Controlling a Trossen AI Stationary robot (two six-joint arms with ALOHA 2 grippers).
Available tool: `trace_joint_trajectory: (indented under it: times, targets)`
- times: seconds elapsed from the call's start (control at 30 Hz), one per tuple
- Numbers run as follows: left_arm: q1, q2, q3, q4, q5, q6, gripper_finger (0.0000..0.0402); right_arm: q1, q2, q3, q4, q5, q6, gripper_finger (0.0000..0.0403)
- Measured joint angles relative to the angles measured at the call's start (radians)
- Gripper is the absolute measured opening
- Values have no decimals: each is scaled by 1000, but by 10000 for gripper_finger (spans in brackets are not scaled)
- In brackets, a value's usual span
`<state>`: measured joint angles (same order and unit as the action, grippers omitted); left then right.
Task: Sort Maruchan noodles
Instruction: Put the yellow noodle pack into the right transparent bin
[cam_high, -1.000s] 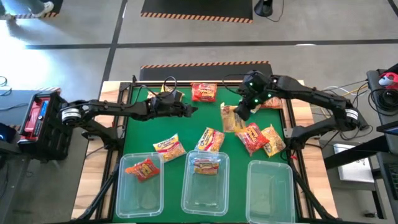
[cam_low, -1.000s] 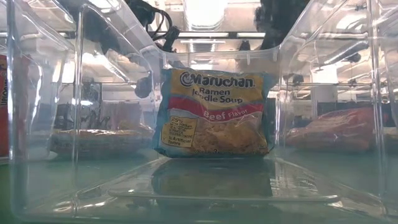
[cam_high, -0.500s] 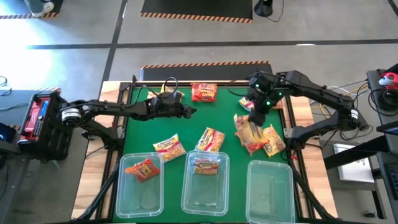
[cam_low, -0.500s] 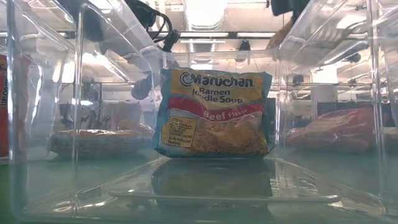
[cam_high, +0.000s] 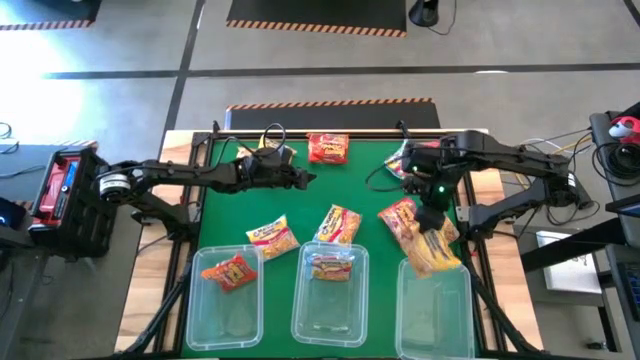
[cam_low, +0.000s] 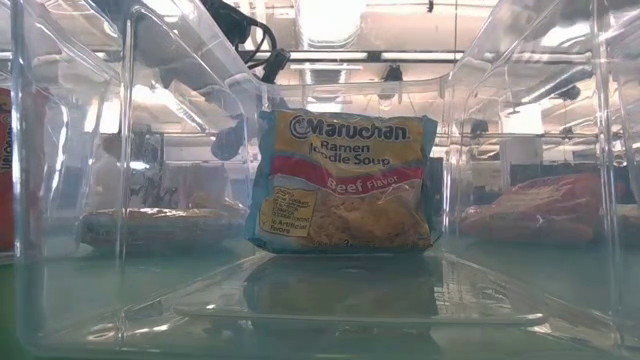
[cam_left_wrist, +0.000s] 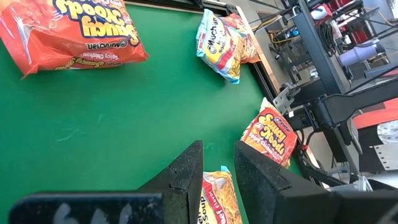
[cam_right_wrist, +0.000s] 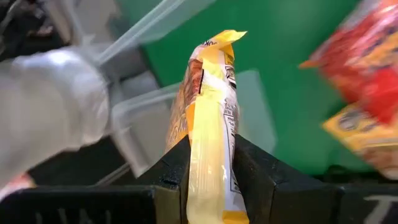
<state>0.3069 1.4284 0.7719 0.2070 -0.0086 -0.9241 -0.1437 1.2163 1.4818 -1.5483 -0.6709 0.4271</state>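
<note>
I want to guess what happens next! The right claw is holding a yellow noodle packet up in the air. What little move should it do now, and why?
Probably carry it a bit farther over the empty right tub and lower it. The right claw is shut on the yellow packet, which hangs at that tub's far edge, not yet fully over it. The left claw waits shut over the mat.

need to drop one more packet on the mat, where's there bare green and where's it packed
Bare green lies between the left tool and the two yellow packets in front of it. The right tub is clear inside. Crowded: the right side, where the right tool holds a yellow packet beside the red packet.
</note>
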Motion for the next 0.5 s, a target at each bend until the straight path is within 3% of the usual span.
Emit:
trace_joint_trajectory:
  times: [0.3, 0.5]
  targets:
    - [1, 0, 0, 0, 33, 6, 74, 189, 2, -2, -1, 1, 186, 88]
    - [1, 0, 0, 1, 56, 28, 74, 304, 2, -3, 7, 98, 295, 87]
